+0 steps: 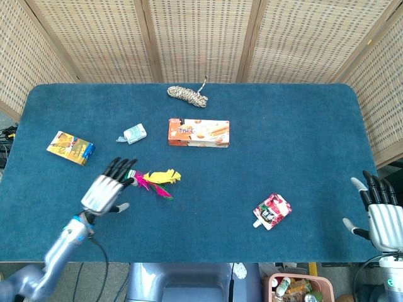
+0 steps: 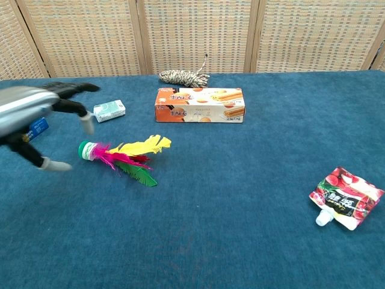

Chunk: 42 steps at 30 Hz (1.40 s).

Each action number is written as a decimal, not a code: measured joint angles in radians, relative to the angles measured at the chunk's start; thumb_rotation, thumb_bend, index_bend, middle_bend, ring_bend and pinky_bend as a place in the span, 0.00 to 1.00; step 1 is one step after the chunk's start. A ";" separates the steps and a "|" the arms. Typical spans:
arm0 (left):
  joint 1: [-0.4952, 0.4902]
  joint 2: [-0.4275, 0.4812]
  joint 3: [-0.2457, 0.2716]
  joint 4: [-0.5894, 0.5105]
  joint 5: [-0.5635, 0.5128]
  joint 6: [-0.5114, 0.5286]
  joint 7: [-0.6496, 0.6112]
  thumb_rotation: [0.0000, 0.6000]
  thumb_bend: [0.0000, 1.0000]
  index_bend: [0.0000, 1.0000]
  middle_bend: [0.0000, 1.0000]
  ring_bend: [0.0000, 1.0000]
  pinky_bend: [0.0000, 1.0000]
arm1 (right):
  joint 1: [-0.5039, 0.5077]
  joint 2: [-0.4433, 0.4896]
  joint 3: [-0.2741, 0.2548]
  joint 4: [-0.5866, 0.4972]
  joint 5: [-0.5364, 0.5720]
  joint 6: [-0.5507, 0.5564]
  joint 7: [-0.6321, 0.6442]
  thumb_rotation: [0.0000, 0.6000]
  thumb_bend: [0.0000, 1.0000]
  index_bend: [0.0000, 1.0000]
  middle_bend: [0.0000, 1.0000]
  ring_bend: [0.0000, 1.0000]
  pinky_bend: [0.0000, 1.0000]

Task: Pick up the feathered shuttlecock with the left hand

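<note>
Left hand (image 1: pixel 107 190) reaching in from the lower left of the head view, palm down, fingers spread and holding nothing, fingertips at the green base of the feathered shuttlecock (image 1: pixel 154 179); contact possibly there, though hard to judge from above. In the chest view, same hand (image 2: pixel 33 114) blurred at the left edge, partly cut off, hovering above the blue counter (image 2: pixel 240 180) just left of the shuttlecock (image 2: pixel 123 155), apparently clear of it. Shuttlecock lying flat at centre left, green base toward the hand, yellow, pink and green feathers fanned rightward. Forearm trailing off the bottom left corner of the head view.

Right hand (image 1: pixel 381 217) at the lower right edge of the head view, upright, fingers apart, empty, over the counter's corner; wrist cut by the frame. Unseen in the chest view.

Orange box (image 1: pixel 198 133) above the shuttlecock at centre. Red pouch (image 1: pixel 272 211) in the lower right. Yellow-blue packet (image 2: pixel 37 127) mostly hidden behind the blurred hand in the chest view.
</note>
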 measured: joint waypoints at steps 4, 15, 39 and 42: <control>-0.053 -0.104 -0.028 0.066 -0.058 -0.045 0.040 1.00 0.19 0.44 0.00 0.00 0.00 | 0.002 0.006 0.005 0.008 0.011 -0.008 0.027 1.00 0.00 0.00 0.00 0.00 0.00; -0.139 -0.221 -0.037 0.163 -0.117 -0.106 0.028 1.00 0.25 0.48 0.00 0.00 0.00 | 0.002 0.017 0.015 0.016 0.029 -0.014 0.067 1.00 0.00 0.00 0.00 0.00 0.00; -0.190 -0.256 -0.017 0.155 -0.205 -0.119 0.112 1.00 0.39 0.54 0.00 0.00 0.00 | 0.004 0.018 0.018 0.029 0.033 -0.017 0.102 1.00 0.00 0.00 0.00 0.00 0.00; -0.195 -0.261 -0.014 0.158 -0.214 -0.120 0.120 1.00 0.41 0.58 0.00 0.00 0.00 | 0.004 0.019 0.018 0.029 0.034 -0.019 0.104 1.00 0.00 0.00 0.00 0.00 0.00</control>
